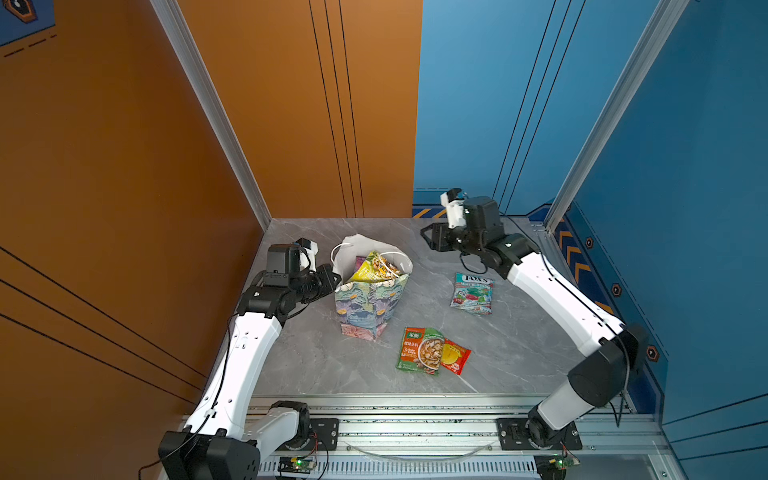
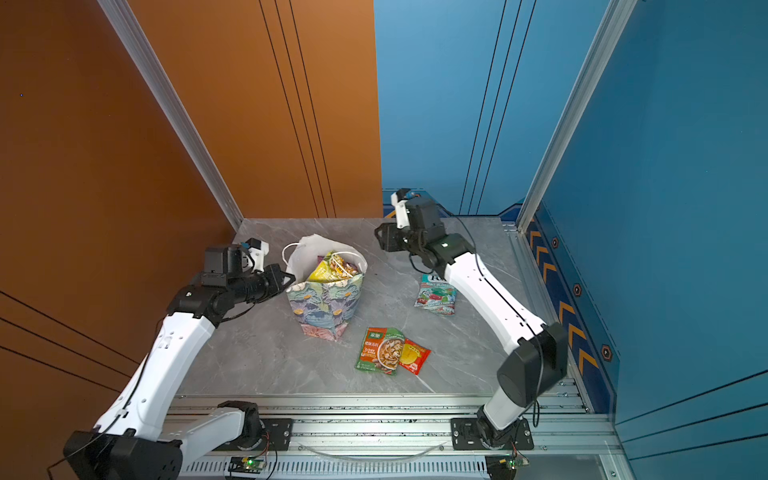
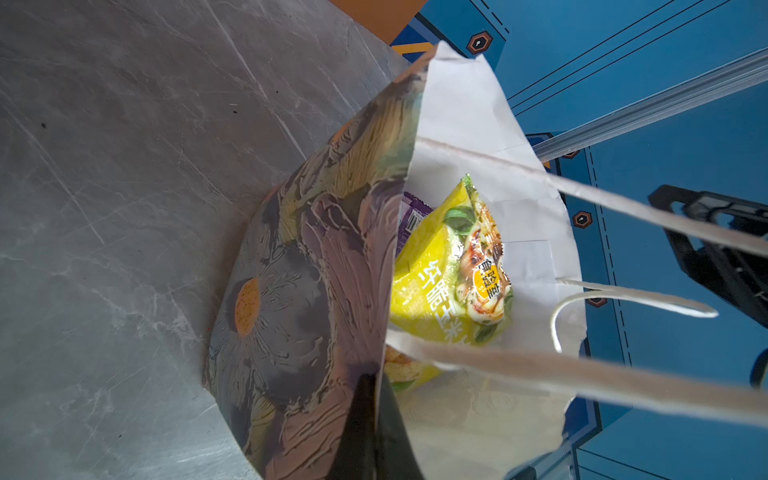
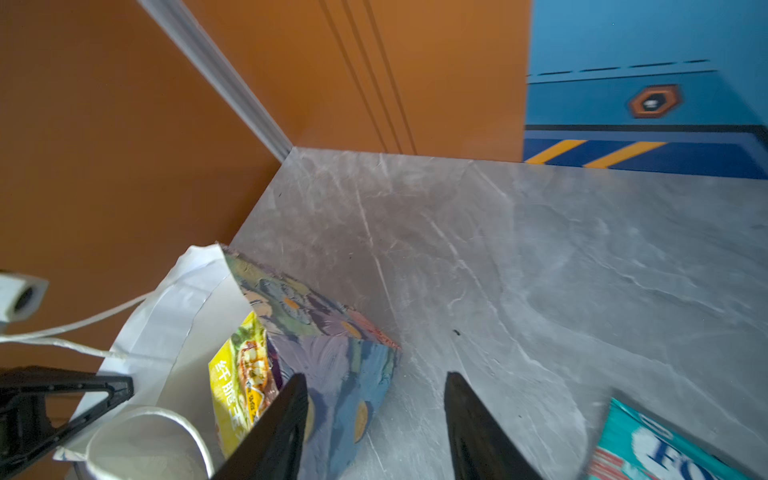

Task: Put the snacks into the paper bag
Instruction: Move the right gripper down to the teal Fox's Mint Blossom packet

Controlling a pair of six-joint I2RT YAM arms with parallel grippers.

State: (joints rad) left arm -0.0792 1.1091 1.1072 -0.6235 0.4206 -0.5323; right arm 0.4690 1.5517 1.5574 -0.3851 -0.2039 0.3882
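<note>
Paper bag (image 1: 370,303), upright, holding yellow-green sachet (image 1: 368,270), purple packet (image 3: 411,216) mostly hidden; rim pinched at nine o'clock by left gripper (image 1: 337,279); right gripper (image 4: 374,378) parted, empty.

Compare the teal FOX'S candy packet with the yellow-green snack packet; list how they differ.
The teal FOX'S candy packet lies flat on the grey table; the yellow-green snack packet stands tilted inside the floral paper bag. The teal packet bears Latin lettering; the yellow-green packet bears Chinese characters. Both are glossy.
</note>
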